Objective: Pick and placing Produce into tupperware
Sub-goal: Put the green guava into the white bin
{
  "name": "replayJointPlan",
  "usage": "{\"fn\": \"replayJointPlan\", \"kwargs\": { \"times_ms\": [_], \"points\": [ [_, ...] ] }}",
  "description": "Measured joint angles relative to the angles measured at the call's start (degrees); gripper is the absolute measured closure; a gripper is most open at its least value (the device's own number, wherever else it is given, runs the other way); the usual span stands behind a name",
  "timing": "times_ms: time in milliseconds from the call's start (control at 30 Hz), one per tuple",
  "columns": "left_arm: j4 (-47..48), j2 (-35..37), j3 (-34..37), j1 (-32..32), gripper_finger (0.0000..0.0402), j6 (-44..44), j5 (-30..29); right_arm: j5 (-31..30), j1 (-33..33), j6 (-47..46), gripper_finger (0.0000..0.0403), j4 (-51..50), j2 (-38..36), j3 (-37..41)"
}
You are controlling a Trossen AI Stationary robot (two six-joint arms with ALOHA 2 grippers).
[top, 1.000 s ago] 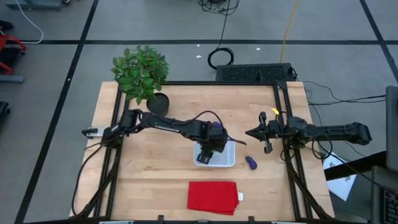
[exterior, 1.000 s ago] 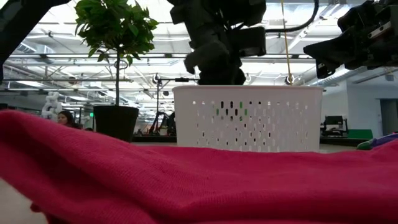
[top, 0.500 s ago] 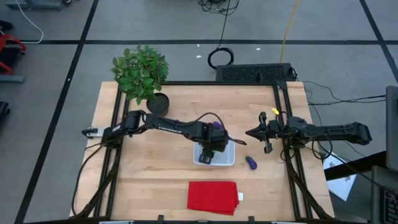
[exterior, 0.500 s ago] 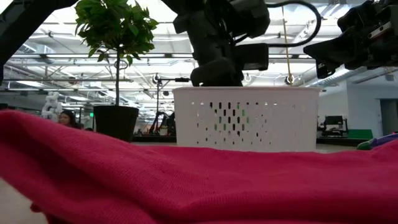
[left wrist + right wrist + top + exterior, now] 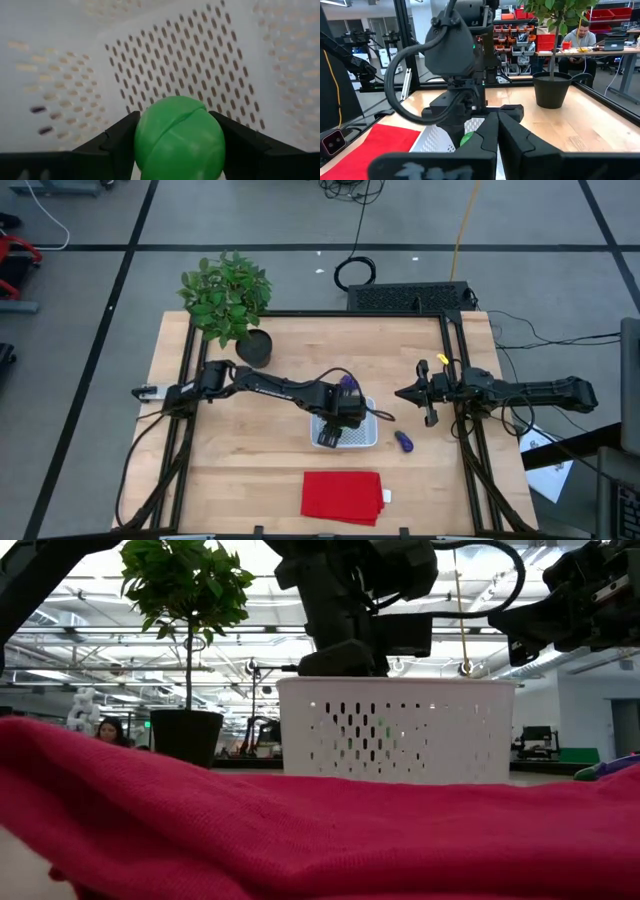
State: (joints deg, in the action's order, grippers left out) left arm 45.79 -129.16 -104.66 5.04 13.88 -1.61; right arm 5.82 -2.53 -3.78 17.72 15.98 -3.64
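**Q:** Which stage of the sorting does this moment show?

**A:** Judged from the views, the first delivery. The left pincer (image 5: 331, 437) is lowered inside the tupperware (image 5: 366, 438), at centre frame in the high view. Its fingers (image 5: 120, 142) are closed on the round green produce (image 5: 179, 137), one finger on each side. The perforated white walls fill the left wrist view behind the ball. The ball is inside the container but not yet released.

**Q:** What is left to do?

**A:** The elongated dark purple item (image 5: 403, 442) lies on the worktop (image 5: 260, 480), just right of the container, so it is not placed. A rounded purple shape (image 5: 347, 382) shows at the container's upper edge, beside the arm. Whether it is the third toy, and whether it is inside, cannot be told. At least one pick appears to remain after release.

**Q:** And the other arm?

**A:** The right pincer (image 5: 404, 393) waits at right of centre, above the worktop, fingers together and holding nothing. The red cloth (image 5: 342, 496) at lower centre and the potted plant (image 5: 228, 300) at upper left play no part.
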Motion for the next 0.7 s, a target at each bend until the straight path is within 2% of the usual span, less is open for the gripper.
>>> {"fn": "replayJointPlan", "kwargs": {
  "times_ms": [533,700],
  "points": [
    [4.43,0.07,0.00,0.71,0.0172,-4.35,-1.14,0.00,0.00,0.00,0.0403,0.66,0.00,0.00],
    [4.49,0.07,0.00,0.71,0.0172,-3.70,1.20,0.00,-0.02,-0.01,0.0403,0.66,0.00,0.00]
  ]
}}
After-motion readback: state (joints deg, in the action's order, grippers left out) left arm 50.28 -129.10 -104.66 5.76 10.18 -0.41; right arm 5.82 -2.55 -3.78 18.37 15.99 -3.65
